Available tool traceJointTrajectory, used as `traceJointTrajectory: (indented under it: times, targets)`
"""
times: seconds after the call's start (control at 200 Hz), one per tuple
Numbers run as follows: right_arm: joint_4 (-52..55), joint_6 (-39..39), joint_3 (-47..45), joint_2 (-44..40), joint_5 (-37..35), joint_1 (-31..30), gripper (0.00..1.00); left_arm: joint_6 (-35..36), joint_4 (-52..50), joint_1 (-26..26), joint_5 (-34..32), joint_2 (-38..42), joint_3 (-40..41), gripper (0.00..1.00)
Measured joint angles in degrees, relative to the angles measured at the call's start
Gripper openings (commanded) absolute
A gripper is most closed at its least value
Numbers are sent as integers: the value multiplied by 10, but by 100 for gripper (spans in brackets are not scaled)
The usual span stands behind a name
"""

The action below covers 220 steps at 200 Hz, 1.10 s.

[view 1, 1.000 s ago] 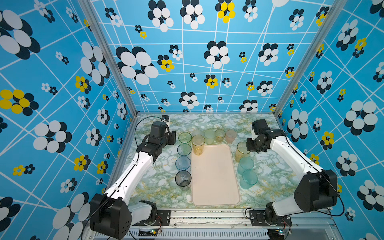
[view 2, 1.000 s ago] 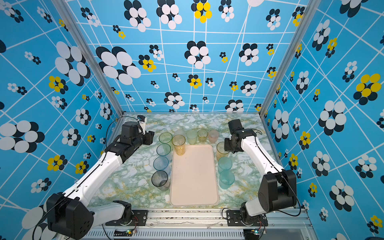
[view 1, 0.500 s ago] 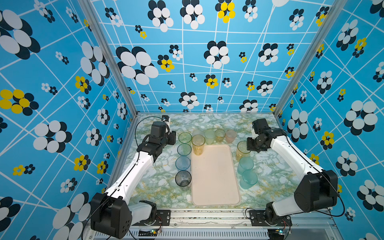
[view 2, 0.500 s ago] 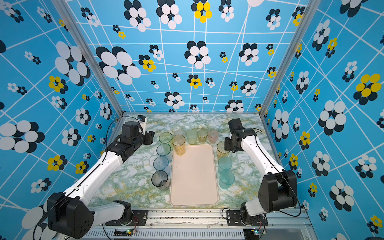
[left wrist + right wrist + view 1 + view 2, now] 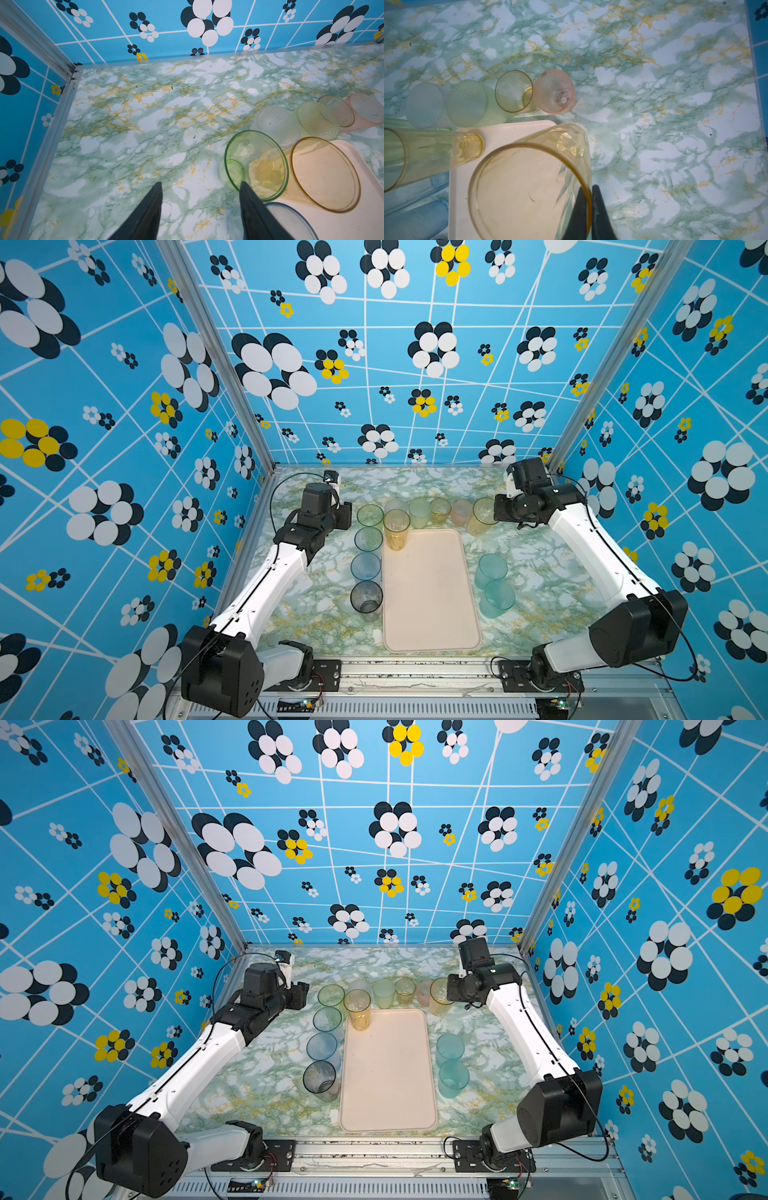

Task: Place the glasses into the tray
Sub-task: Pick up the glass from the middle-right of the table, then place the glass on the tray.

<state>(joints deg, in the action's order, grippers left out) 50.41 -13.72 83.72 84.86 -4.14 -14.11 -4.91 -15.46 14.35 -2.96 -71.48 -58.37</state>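
The cream tray (image 5: 430, 593) (image 5: 388, 1073) lies lengthwise mid-table. A tall amber tumbler (image 5: 397, 531) stands on its far left corner. My right gripper (image 5: 590, 187) (image 5: 498, 512) is shut on the rim of a tall yellow tumbler (image 5: 529, 187) (image 5: 481, 517), one finger inside and one outside. That tumbler hangs tilted over the tray's far right corner. My left gripper (image 5: 200, 184) (image 5: 347, 516) is open above bare table, just left of a green tumbler (image 5: 256, 164) (image 5: 369, 515). The other glasses stand around the tray.
Left of the tray stand a greenish (image 5: 368, 538), a blue (image 5: 365, 566) and a grey tumbler (image 5: 365, 597). Behind it are clear (image 5: 395, 506), pale green (image 5: 419, 512), short yellow (image 5: 439, 510) and pink (image 5: 461, 512) ones. Two teal tumblers (image 5: 494, 585) stand on the right. Walls close three sides.
The right gripper has risen and drawn back a little, taking the yellow tumbler up off the table and tilting it. The left arm has not moved.
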Motion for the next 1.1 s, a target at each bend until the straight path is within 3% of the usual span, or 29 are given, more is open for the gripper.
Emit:
traceJointTrajectory:
  times: [0.355, 1.1]
  targets:
    - [22, 15, 84, 72, 5, -109, 2, 0, 0, 0, 0, 0, 0, 60]
    - [48, 26, 191, 231, 19, -177, 2, 5, 0, 0, 0, 0, 0, 60]
